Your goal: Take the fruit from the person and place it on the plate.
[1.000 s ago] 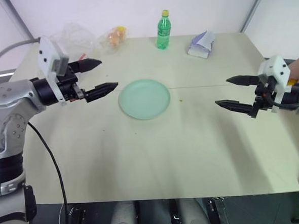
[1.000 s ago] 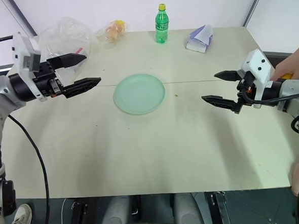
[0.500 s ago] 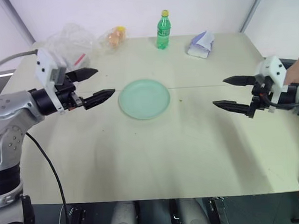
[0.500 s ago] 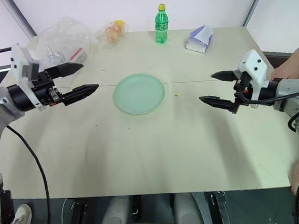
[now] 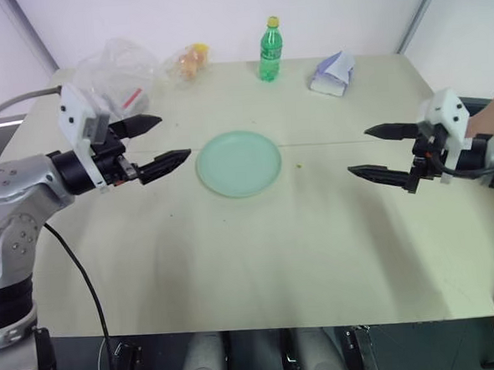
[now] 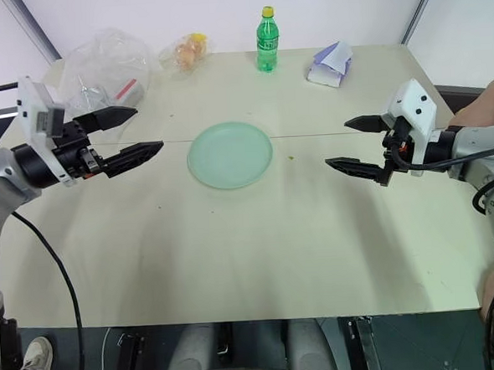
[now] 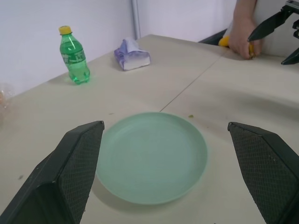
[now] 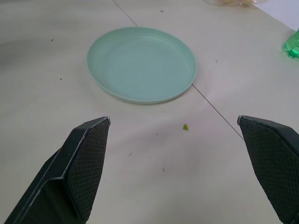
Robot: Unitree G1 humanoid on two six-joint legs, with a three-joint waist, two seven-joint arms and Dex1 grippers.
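Plate [image 5: 238, 162] sits mid-worktop [image 5: 260, 260], empty, between the two end effectors, well apart from both. Left end effector [image 5: 159, 143] and right end effector [image 5: 377, 151] both hover spread wide, holding nothing. Banana [image 7: 224, 41] is just a yellow bit under the person's hand [image 7: 243, 38] at the worktop's right edge, behind the right end effector.

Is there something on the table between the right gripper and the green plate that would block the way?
Nothing visible blocks it. The right gripper, open, faces the plate across bare table, where only a tiny green crumb lies. The bottle, tissue pack and plastic bag stand farther back.
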